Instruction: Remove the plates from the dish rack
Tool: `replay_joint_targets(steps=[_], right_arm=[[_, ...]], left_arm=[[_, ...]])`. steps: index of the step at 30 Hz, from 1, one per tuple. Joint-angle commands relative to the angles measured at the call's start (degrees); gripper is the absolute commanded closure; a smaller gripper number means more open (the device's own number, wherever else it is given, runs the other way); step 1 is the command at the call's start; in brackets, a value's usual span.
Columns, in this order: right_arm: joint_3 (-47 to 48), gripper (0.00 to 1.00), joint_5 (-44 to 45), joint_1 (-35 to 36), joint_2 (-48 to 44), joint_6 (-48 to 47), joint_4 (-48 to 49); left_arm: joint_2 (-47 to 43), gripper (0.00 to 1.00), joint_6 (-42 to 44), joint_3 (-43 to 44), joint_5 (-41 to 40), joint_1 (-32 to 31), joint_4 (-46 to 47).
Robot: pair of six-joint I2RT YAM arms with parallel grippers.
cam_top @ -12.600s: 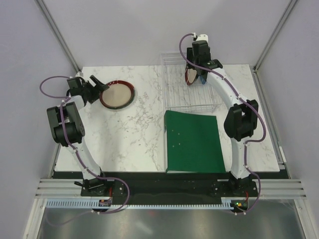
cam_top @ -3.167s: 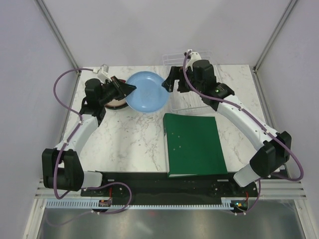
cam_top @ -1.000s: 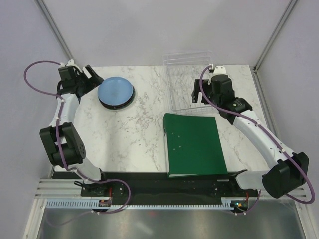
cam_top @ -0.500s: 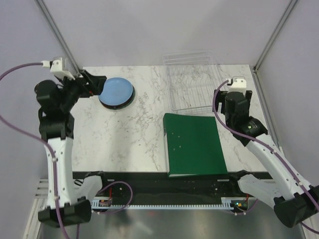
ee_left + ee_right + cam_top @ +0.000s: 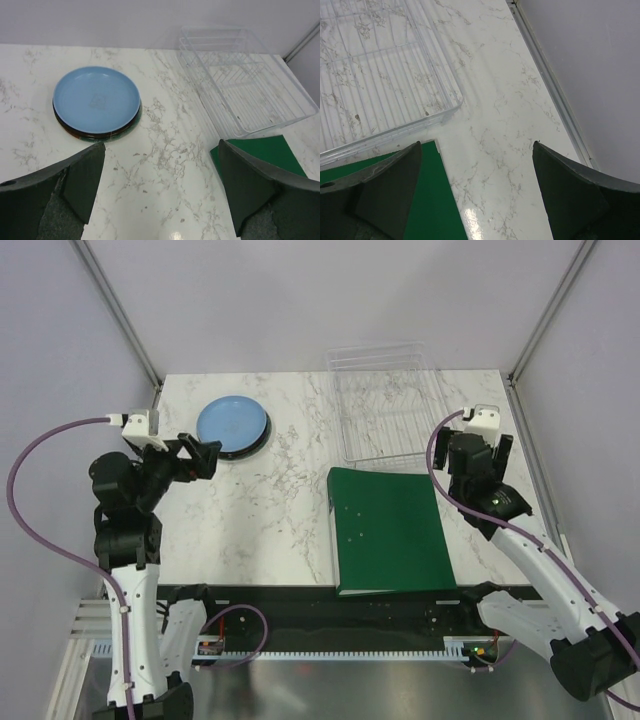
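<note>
Bordering the marble tabletop (image 5: 270,510) stand pale lilac walls (image 5: 300,300).

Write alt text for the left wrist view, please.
A stack of plates, light blue on top, lies on the marble table, left of the empty clear dish rack; the left tool's open fingers frame the bottom corners.

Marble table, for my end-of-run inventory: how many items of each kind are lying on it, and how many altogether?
Round plates, one stack, light blue on top: 3
Clear plastic dish rack: 1
Flat green folder: 1
Total: 5
</note>
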Motion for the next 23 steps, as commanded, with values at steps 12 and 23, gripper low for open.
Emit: replay_joint_targets(steps=[12,23], right_arm=[[-3.7,0.02,1.4,0.0,-0.2,1.0,6.8],[-4.0,0.02,1.5,-0.1,0.1,0.9,7.1]], left_arm=[[1.1,0.00,4.4,-7.2,-8.0,-0.9,2.1],[0.9,0.00,4.9,-7.1,-8.3,-1.2,3.4]])
